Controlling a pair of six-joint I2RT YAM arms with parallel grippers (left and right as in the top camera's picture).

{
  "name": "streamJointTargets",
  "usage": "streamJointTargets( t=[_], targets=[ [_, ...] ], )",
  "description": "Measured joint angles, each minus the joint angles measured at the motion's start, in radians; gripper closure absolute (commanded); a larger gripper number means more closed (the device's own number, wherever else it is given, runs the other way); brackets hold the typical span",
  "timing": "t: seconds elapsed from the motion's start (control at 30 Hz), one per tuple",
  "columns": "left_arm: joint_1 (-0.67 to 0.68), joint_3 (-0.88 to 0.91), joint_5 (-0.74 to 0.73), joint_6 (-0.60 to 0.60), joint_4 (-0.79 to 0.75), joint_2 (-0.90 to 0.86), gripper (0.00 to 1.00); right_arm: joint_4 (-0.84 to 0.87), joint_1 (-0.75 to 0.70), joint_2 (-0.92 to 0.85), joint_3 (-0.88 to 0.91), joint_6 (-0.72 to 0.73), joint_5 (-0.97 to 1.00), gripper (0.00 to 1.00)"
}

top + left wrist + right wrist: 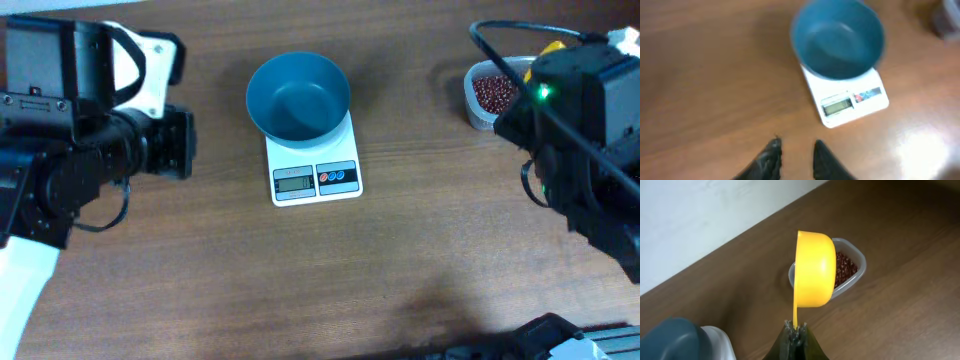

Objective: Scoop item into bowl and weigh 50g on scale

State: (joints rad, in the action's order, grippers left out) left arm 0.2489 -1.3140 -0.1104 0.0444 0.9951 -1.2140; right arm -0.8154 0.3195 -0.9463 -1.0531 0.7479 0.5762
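Left gripper partly open: 2 dark fingers a small way apart, only bare table between them, nothing in their grasp. Hovering short of the scale, well apart from it, pointed toward its front.

Right gripper closed tight on the thin handle of a yellow scoop. Scoop cup tipped on its side, rounded outside toward the wrist camera, inside hidden, so no telling whether loaded. Held up in front of the clear tub, covering part of that tub's rim in the wrist view; touching or not, impossible to say.

Beans: small, dark red-brown, heaped loose in the clear tub at the right side of the table, close by the right arm in the overhead view.

Teal bowl seated on the far part of the white scale, rim overhanging the platform at both sides, inside bare blue. Grey display and 3 round buttons, 1 red and 2 blue, clear of the bowl at the scale's front. Digits too small to read. Scale and bowl near the table's middle, between the 2 arms, well apart from the tub. Left arm off at the left edge.
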Motion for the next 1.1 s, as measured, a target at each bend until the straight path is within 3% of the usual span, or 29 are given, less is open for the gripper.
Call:
streamJointTargets(
  t=[0.03, 0.27, 0.4, 0.5, 1.1],
  targets=[
    [0.000, 0.000, -0.044, 0.034, 0.030, 0.000, 0.01, 0.005, -0.019, -0.006, 0.000, -0.003, -0.018, 0.96],
    [0.000, -0.001, -0.066, 0.111, 0.137, 0.000, 0.01, 0.014, -0.039, -0.007, 0.000, -0.024, -0.045, 0.96],
    [0.050, -0.003, -0.095, 0.338, 0.221, 0.000, 0.01, 0.008, -0.039, -0.007, 0.000, -0.027, -0.059, 0.96],
    [0.108, -0.003, -0.101, 0.398, 0.227, 0.000, 0.01, 0.005, -0.039, -0.007, 0.000, -0.046, -0.094, 0.96],
    [0.148, -0.003, -0.103, 0.403, 0.214, 0.000, 0.01, 0.005, -0.039, -0.007, 0.000, -0.053, -0.142, 0.96]
  ],
)
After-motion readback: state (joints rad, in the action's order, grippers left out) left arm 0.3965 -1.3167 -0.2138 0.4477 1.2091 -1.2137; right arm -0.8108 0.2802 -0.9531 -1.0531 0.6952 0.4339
